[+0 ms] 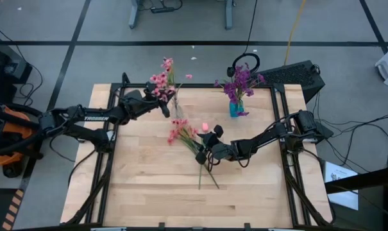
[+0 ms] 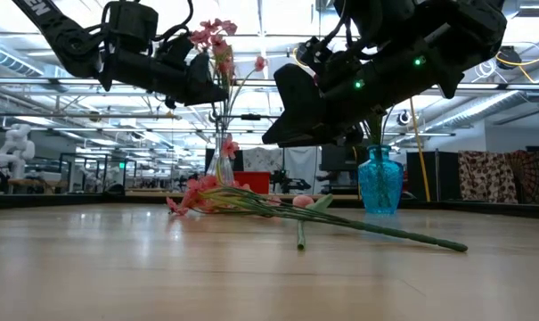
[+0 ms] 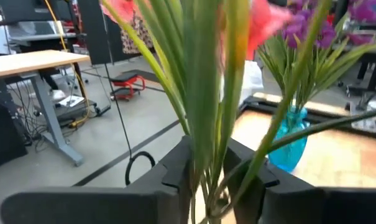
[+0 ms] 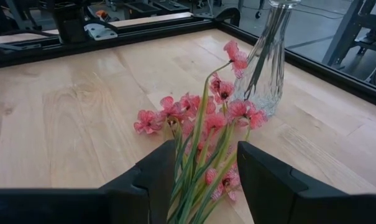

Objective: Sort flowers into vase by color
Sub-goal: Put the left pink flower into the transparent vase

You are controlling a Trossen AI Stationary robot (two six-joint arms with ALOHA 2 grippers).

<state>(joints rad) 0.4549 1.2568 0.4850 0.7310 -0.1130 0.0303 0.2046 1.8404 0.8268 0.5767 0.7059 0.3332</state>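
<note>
A clear glass vase at the far middle of the table holds pink flowers. My left gripper reaches in from the left above the vase's mouth, opening around their green stems. A blue vase to the right holds purple flowers. Another pink spray lies flat on the table, and a pink bud lies beside it. My right gripper hovers open above that spray's stems without touching them. My left gripper has the pink flowers' green stems between its two fingers, a little above the vase's mouth. The fingers come in level from the table's left and lie across the stems. The stems stand upright with their lower ends in the clear vase.
Black frame rails run along the table's edges. Headphones and a dark keyboard lie beyond the far edge. The near half of the table is bare wood but for the lying spray's stems.
</note>
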